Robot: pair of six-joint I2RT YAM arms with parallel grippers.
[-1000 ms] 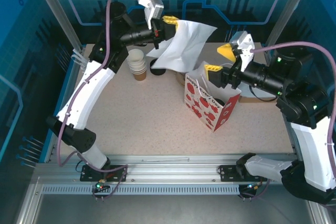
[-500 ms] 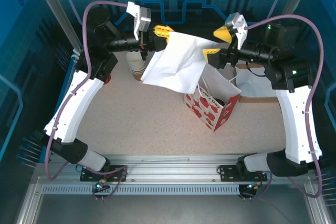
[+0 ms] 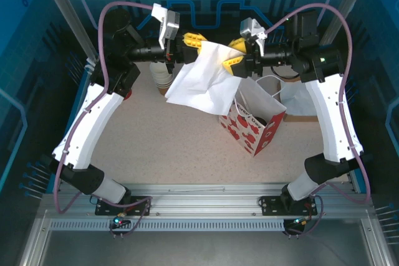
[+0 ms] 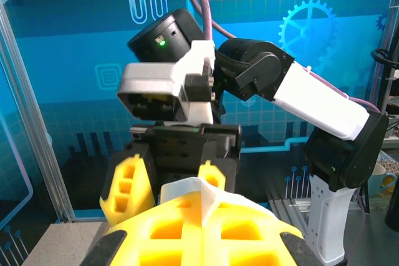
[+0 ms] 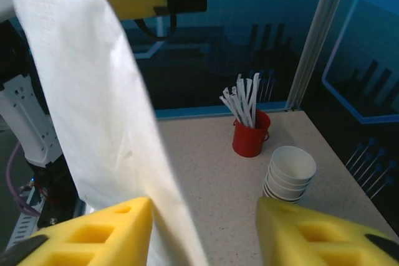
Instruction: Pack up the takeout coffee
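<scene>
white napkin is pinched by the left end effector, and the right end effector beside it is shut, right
Wrong on one point: the right end effector is open. The right wrist view shows its fingers spread apart either side of the white napkin, which the left end effector does pinch.

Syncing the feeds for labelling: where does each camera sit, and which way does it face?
Top external: above and behind the left arm and right arm, looking down on the table.
Left wrist: faces the open right gripper; left fingers at bottom.
Right wrist: faces across the table toward the cups; right fingers at bottom.
Shared: all three show the napkin pinched by the left gripper.
</scene>
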